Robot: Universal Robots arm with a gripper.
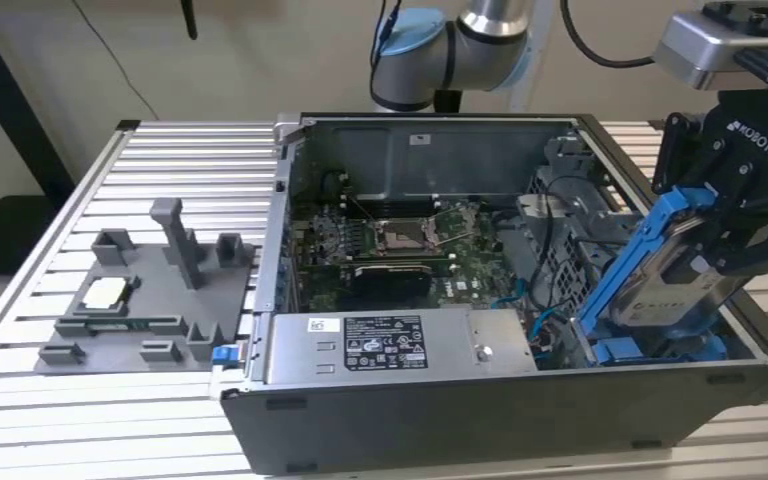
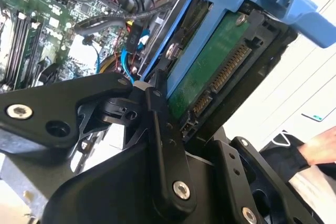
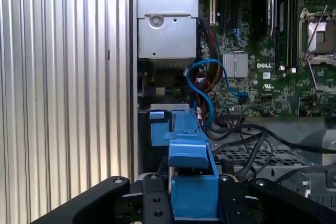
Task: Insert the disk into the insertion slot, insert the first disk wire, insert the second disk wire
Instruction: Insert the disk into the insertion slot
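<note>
My gripper (image 1: 700, 252) is shut on the disk (image 1: 671, 275), a silver-grey drive in a bright blue carrier (image 1: 634, 255). I hold it steeply tilted over the open computer case (image 1: 491, 420), at the exterior view's right. Its lower end hangs just above the blue bay parts of the insertion slot (image 1: 651, 350). The second wrist view shows the disk's green board and connector (image 2: 212, 72), with a black finger (image 2: 157, 114) against the carrier. In the first wrist view the carrier (image 3: 191, 179) sits between my fingers above the blue slot (image 3: 159, 124). Loose blue and red wires (image 3: 202, 85) lie beside the slot.
A grey labelled power-supply box (image 1: 398, 342) fills the case's front, with the motherboard (image 1: 398, 245) behind it. A grey fixture plate (image 1: 144, 300) with small parts lies on the ribbed table (image 1: 157, 150) at the exterior view's left. A person's hand (image 2: 321, 150) is nearby.
</note>
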